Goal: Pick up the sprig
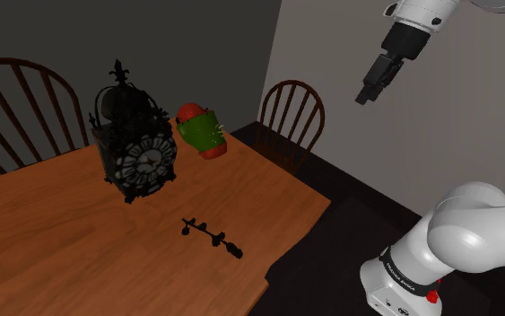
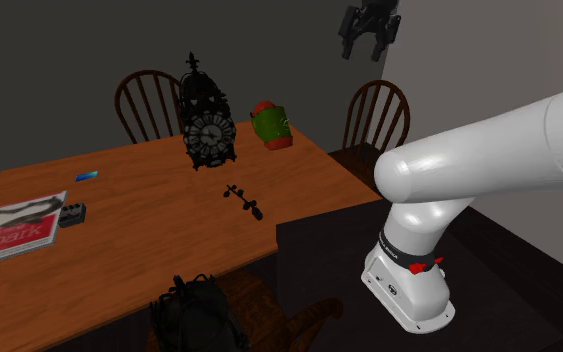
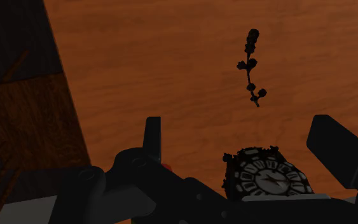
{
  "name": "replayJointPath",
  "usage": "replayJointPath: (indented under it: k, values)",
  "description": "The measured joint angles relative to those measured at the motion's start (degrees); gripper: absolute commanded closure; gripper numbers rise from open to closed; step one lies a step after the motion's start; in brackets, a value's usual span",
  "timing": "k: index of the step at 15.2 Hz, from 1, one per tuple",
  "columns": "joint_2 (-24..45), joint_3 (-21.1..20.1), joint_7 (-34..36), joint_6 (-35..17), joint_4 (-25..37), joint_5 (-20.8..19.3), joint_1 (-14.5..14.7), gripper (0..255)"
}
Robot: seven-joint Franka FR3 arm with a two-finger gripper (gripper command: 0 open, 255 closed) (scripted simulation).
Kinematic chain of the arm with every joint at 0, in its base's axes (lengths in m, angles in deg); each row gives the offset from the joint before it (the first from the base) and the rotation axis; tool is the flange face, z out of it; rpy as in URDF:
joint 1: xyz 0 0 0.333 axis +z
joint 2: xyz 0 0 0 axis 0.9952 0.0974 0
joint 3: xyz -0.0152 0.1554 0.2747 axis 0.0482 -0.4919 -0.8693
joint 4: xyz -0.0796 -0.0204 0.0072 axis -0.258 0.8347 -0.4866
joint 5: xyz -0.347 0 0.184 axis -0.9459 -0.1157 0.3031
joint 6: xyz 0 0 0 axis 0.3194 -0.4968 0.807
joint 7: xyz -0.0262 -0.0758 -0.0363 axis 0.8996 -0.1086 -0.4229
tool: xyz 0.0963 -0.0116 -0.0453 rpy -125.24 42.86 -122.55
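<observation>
We recorded the gripper (image 1: 365,95) high above the wooden table (image 1: 62,242), jaws spread wide and empty. The dark sprig (image 1: 212,236) lay flat near the table's edge, near the black clock (image 1: 138,144).

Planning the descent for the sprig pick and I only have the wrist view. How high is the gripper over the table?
Observer: High. In the shoulder view the gripper hangs well above the table, a long way up from the sprig.
Operator: Anything on the table I can't make out from here?
Observer: A red and green object stands beside the clock, to its right in the shoulder view.
</observation>
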Motion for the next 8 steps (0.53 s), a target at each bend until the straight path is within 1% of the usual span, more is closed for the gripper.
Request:
replayJointPath:
  k: [2, 4, 8]
  values:
    - [-0.03, -0.6, 0.52, -0.78, -0.83, 0.22, 0.1, 0]
    - [0.53, -2.19, 1.84, -3.21, -2.8, 0.66, 0.35, 0]
    - [2.36, -6.71, 5.81, -9.02, -6.94, 2.16, 1.28, 0]
